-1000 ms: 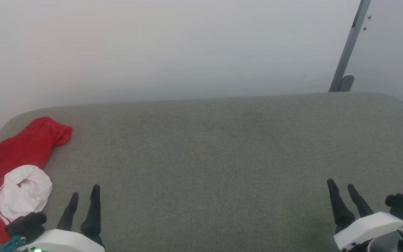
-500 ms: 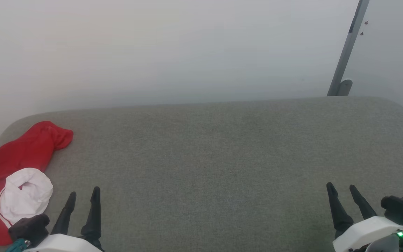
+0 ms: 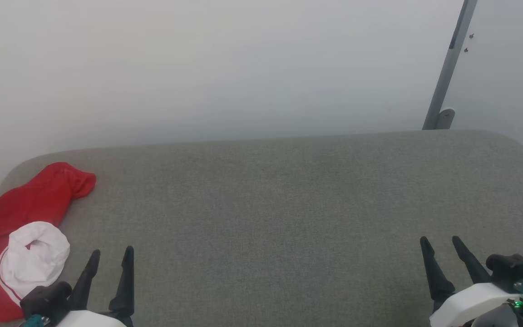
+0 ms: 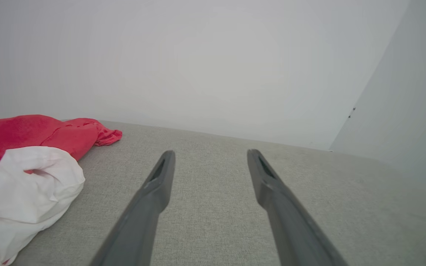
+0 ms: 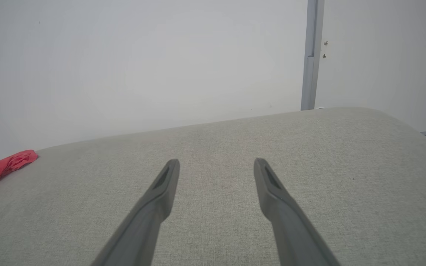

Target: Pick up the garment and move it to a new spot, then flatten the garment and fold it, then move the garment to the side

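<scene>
Nothing of the job looks done yet, as far as I can tell from here. The garment lies bunched in a heap at the far left end of the grey cushion, red cloth rumpled with a white panel rolled up on top of it, neither flat nor folded. The left gripper hovers just beside it, on its right and clear of the cloth, fingers spread wide with nothing between them. The right gripper is well apart at the other end, equally wide and empty, over bare cushion. So I'd say every step is left: taking hold of the heap, carrying it towards the open middle, spreading it flat, folding it, and then shifting it aside.
</scene>
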You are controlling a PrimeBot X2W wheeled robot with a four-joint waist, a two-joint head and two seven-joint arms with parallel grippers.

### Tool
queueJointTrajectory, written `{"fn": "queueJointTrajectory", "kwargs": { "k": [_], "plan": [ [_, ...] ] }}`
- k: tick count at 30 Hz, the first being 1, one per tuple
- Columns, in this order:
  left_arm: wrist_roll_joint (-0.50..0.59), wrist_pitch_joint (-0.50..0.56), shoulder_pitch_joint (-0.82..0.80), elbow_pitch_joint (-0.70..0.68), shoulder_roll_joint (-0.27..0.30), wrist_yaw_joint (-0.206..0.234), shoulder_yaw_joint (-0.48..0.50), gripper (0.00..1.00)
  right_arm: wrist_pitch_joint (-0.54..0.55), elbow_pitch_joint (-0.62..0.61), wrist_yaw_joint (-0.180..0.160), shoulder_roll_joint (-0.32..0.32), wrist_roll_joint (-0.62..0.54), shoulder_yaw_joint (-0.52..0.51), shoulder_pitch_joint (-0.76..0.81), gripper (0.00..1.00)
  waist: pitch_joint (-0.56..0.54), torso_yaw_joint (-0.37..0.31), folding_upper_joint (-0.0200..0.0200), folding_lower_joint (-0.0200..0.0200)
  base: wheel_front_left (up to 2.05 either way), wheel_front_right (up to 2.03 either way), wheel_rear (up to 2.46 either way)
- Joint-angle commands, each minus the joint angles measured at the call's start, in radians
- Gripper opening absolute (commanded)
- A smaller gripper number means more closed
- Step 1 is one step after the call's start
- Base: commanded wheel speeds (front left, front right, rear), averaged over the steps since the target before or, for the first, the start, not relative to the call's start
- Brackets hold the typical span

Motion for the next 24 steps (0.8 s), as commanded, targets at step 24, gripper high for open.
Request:
{"fn": "queueJointTrajectory", "kwargs": {
  "k": [24],
  "plan": [
    [0.154,-0.051,0.039,-0.024,0.019,0.005,-0.004,1.00,-0.068,-0.030,0.003,-0.033,-0.188,0.022,0.019,1.00,-0.024,-0.007,-0.0001,0.0000,0.00,0.00,0.00]
  ]
}}
